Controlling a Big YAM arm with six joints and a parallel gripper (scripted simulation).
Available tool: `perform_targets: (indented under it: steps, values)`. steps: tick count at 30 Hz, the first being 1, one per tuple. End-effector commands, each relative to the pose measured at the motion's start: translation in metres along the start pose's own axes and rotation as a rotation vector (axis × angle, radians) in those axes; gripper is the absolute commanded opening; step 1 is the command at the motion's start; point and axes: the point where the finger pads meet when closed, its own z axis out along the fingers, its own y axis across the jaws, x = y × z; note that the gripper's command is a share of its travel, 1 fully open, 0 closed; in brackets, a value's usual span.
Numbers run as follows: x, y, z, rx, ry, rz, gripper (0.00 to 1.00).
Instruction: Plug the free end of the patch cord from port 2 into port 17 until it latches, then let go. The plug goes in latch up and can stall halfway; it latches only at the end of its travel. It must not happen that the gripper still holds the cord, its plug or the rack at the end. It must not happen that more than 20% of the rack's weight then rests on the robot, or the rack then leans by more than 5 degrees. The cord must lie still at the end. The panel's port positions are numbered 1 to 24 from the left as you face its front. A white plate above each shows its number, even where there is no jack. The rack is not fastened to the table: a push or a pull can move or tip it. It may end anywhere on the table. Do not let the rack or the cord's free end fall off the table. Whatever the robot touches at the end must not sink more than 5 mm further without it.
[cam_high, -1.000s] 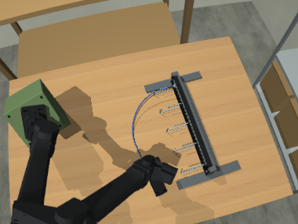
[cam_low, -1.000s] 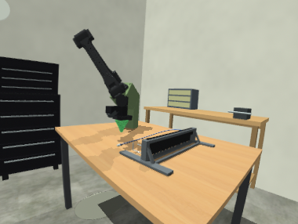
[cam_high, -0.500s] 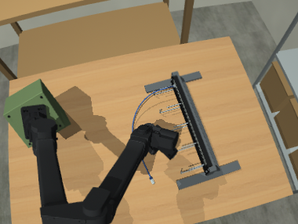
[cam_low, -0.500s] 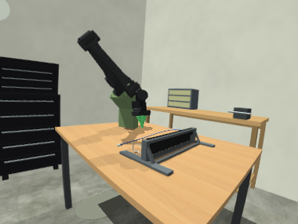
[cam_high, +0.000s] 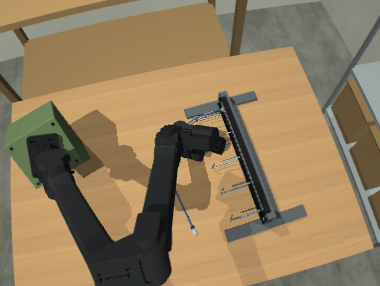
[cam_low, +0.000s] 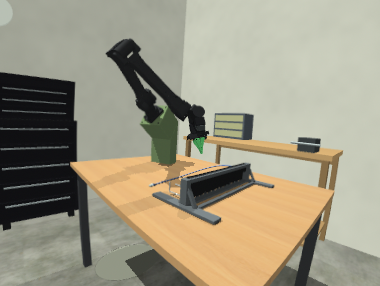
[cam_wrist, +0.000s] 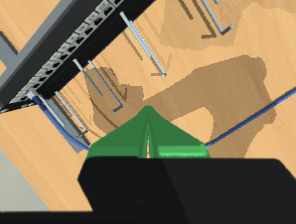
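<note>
Plug (cam_high: 194, 231) lies visible from top; wrist shows pincer (cam_wrist: 148, 131) closed, empty.

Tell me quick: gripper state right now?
Gripper: shut, holding nothing; the patch cord's plug lies on the table, apart from it.

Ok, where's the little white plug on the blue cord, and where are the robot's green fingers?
White plug on the blue patch cord (cam_high: 194, 231), top view, on the plug's body.
Green fingers, wrist view, on the left finger's face.
</note>
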Motion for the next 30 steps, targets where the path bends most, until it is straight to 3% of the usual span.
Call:
perform_targets:
  steps: [1, 2, 11, 16, 18, 22, 30]
  values:
    - [0.006, 0.014, -0.006, -0.021, -0.016, -0.108, 0.0]
    - [0.011, 0.032, -0.016, -0.043, -0.048, -0.181, 0.0]
    - [0.031, 0.082, -0.051, -0.101, -0.157, -0.405, 0.0]
    - [0.046, 0.107, -0.075, -0.129, -0.227, -0.535, 0.0]
    - [0.046, 0.107, -0.075, -0.129, -0.227, -0.535, 0.0]
    - [0.06, 0.126, -0.098, -0.148, -0.293, -0.648, 0.0]
    - [0.055, 0.126, -0.088, -0.137, -0.287, -0.646, 0.0]
